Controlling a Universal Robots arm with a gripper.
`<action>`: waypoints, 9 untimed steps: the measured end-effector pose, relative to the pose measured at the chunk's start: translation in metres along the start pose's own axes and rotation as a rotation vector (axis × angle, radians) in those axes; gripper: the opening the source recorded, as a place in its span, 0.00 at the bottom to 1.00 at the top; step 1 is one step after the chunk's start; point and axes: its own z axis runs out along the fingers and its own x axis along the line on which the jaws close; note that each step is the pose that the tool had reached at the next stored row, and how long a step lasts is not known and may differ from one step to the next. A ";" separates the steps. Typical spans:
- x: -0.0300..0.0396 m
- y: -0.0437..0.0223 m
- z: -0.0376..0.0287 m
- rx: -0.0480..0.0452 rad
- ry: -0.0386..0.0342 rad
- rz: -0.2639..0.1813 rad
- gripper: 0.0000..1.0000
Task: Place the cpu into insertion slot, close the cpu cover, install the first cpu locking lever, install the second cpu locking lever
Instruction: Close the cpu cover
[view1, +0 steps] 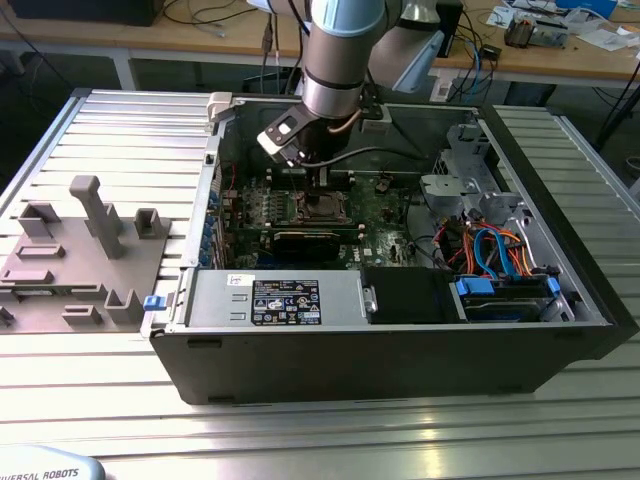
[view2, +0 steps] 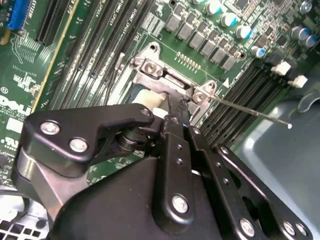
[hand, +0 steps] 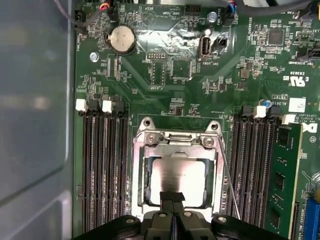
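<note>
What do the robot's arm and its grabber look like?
The arm is a thick round silver-grey tube with pale blue caps. Its gripper is black metal, built from flat linked bars dotted with shiny silver screws. A white-and-black box sits at the wrist.

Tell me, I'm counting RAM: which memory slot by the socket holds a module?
The one farthest out on the side with the thin lever: a green module stands in it; the others are bare black.

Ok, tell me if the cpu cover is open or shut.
Shut: the cpu cover lies flat around the cpu, whose silver top shows.
</note>
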 end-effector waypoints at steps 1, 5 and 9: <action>0.0000 -0.0009 0.0003 0.0001 -0.0004 -0.004 0.11; 0.0004 -0.0069 0.0024 -0.0002 -0.0003 -0.004 0.11; 0.0004 -0.0082 0.0043 -0.0001 -0.0004 -0.004 0.11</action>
